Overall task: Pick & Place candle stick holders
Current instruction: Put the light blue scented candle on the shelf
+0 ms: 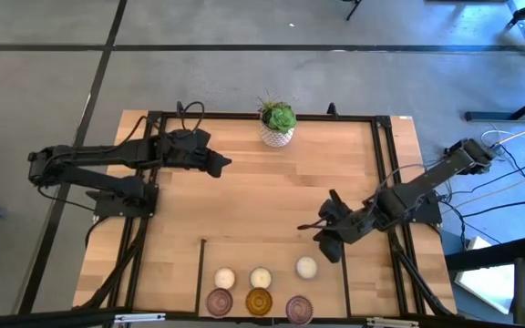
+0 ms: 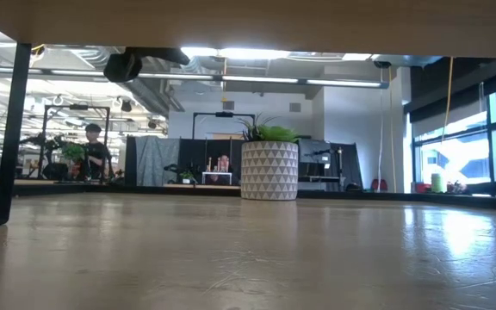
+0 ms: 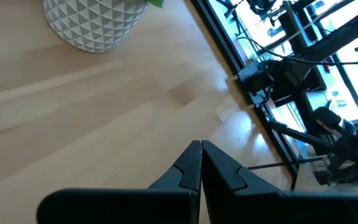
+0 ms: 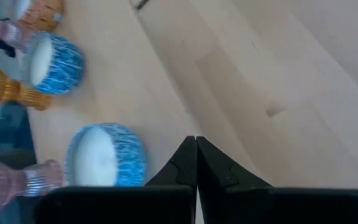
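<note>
Overhead view of a pale wooden bench (image 1: 272, 191) with plank grain, framed by dark rails. Six small round candle stick holders are grouped at the lower centre of the frame, inside a marked-off bay. Three cream-white round holders form the upper row (image 1: 224, 278), (image 1: 261, 278), (image 1: 306, 267). Below them stand a purplish-pink ribbed glass holder (image 1: 219, 300), an amber glass holder (image 1: 259, 301) and a second purplish-pink glass holder (image 1: 299, 308). The tidy rows suggest a sorted set; whether this is the start or the finish of the task cannot be told.

The right gripper (image 1: 326, 244) sits just to the right of the third cream holder, fingers clenched together on nothing; its wrist view shows the closed tips (image 4: 196, 163) above bare wood, with squat, smooth-sided cups and stemmed glass holders nearby.

The left gripper (image 1: 221, 164) waits at the upper left of the bench, fingers (image 3: 189, 168) likewise pressed shut and empty. A green leafy plant in a white triangle-patterned pot (image 1: 277, 128) stands at the upper centre edge, well apart from the holders.
</note>
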Tool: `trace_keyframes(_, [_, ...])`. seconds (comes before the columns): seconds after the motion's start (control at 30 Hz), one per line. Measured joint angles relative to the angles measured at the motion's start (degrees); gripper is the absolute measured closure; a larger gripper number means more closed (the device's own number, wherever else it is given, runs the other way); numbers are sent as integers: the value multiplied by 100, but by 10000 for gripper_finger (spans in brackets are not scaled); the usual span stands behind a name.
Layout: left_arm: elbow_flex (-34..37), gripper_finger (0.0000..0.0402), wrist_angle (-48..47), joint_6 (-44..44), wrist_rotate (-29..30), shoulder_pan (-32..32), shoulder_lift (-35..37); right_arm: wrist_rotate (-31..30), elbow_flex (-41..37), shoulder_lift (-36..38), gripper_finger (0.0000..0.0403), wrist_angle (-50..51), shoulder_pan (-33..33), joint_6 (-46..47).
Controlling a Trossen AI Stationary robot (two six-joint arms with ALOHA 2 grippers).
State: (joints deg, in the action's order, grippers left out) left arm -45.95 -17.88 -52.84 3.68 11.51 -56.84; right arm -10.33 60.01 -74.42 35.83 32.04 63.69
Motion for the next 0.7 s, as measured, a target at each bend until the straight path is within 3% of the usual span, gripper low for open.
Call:
trace_keyframes(0.17, [0, 400, 3, -64, -20, -20, 0, 366, 0, -198, 403, -141, -112, -2])
trace_keyframes(0.7, [0, 400, -34, -97, -73, -208, -4, 552, 4, -662, 403, -937, 3, 135])
